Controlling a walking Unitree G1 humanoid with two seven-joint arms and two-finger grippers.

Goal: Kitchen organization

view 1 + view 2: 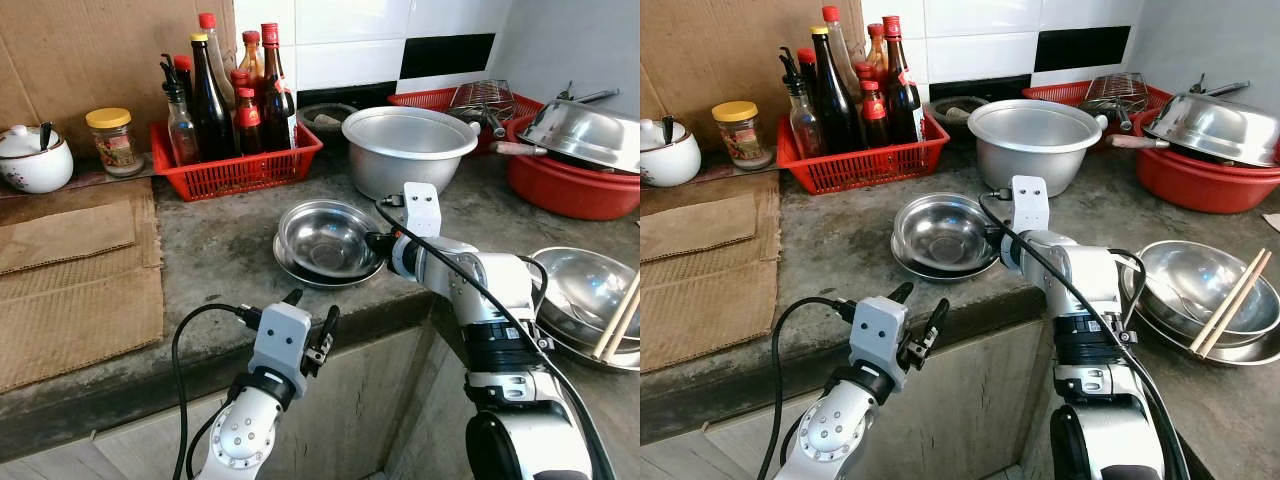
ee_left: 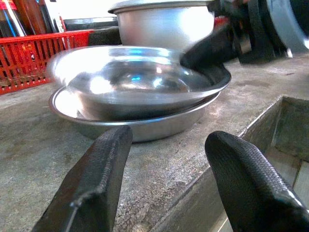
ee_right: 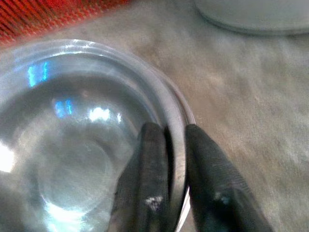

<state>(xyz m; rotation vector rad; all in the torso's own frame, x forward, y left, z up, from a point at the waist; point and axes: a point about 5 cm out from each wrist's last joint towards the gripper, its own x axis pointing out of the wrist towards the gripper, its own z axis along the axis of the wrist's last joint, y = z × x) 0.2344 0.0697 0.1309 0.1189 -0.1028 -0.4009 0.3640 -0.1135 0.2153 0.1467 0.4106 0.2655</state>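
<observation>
Our right gripper [image 3: 169, 159] is clamped on the rim of the shallow steel bowl [image 1: 325, 238] near the concrete counter's [image 1: 220, 250] front edge; it is light, stiff and slippery. Our left gripper [image 1: 312, 312] hangs apart.

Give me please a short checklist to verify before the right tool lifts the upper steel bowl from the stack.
1. Grip: right tool is pinched on the rim of the upper shiny round steel bowl, one finger inside and one outside. Ok.
2. Separation: the upper bowl sits tilted in the lower wide steel dish; whether they will part freely, cannot tell.
3. Left tool: open, at the grey concrete counter edge, apart from the bowls. Ok.
4. Lift path: the large aluminium pot stands close behind the stack. Not ok for a backward move.
5. Bowl contents: it looks empty. Ok.
</observation>
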